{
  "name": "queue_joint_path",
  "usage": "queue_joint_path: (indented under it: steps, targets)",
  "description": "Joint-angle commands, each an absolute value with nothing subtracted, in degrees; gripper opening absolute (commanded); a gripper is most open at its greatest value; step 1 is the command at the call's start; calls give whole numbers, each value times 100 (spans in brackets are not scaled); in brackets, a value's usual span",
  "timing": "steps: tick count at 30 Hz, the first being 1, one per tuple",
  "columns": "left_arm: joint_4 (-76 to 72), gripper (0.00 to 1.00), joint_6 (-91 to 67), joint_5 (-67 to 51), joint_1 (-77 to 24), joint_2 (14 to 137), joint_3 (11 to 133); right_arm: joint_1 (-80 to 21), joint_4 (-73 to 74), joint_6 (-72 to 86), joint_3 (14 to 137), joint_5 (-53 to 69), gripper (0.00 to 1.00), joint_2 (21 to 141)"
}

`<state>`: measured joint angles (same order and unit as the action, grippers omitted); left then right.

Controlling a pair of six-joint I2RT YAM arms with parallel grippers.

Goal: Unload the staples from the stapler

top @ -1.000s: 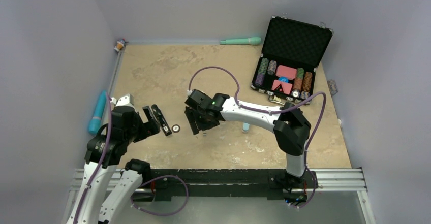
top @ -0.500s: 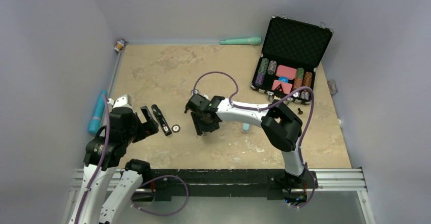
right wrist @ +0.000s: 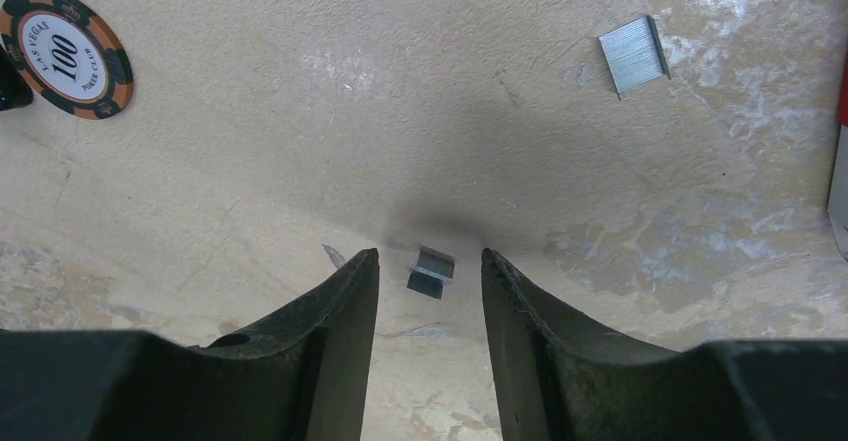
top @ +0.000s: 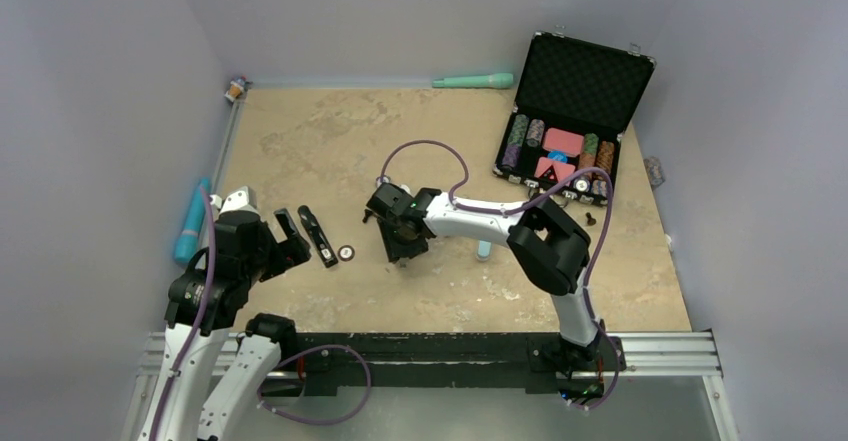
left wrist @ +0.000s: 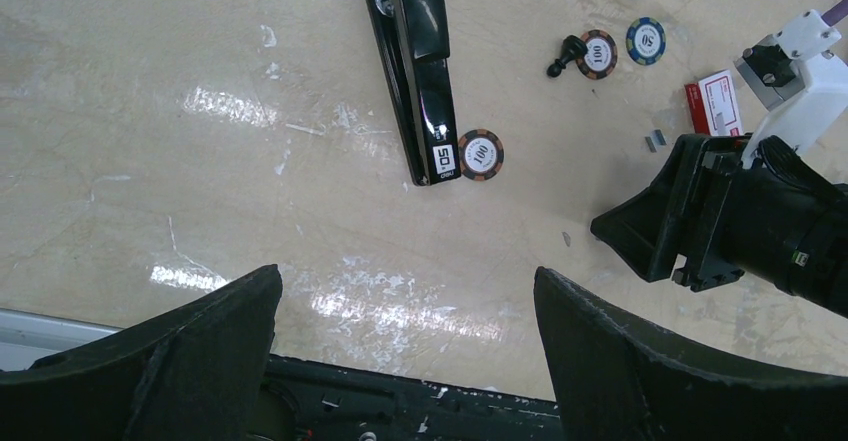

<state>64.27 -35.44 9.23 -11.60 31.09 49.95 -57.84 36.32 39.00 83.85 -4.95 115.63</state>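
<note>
The black stapler (left wrist: 422, 71) lies on the table with its top arm closed over its base; it also shows in the top view (top: 318, 236). My left gripper (left wrist: 407, 273) is open and empty, hovering near the stapler's front end (top: 293, 240). My right gripper (right wrist: 428, 258) is open, tips low over the table, with a short silvery strip of staples (right wrist: 431, 269) lying between the fingertips, untouched. A second strip of staples (right wrist: 634, 54) lies farther off on the table. The right gripper sits right of the stapler in the top view (top: 400, 253).
A 100 poker chip (left wrist: 480, 154) lies at the stapler's tip. More chips (left wrist: 598, 53) and a red-and-white box (left wrist: 715, 104) lie beyond. An open chip case (top: 575, 121) stands at the back right, and a light-blue bar (top: 190, 223) lies at the left edge.
The right arm's elbow has swung left and its gripper has settled lower over the table. The left gripper has barely moved.
</note>
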Motion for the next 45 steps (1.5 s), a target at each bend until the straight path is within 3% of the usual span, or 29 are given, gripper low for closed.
queue_joint_path:
  steps: [1,25,45]
  targets:
    - [6383,100,-3605,965,-1099,3076,5021,-5801,3481,3914,8348,-508,45,11553]
    - [6394,100,-3621,1020,-1015,3017,5036,-5843,3834,3946,8422,-581,31,11675]
    - [6398,100,-3612,993,-978,2971,5036,-5906,3876,3999,8622,-823,30,11697]
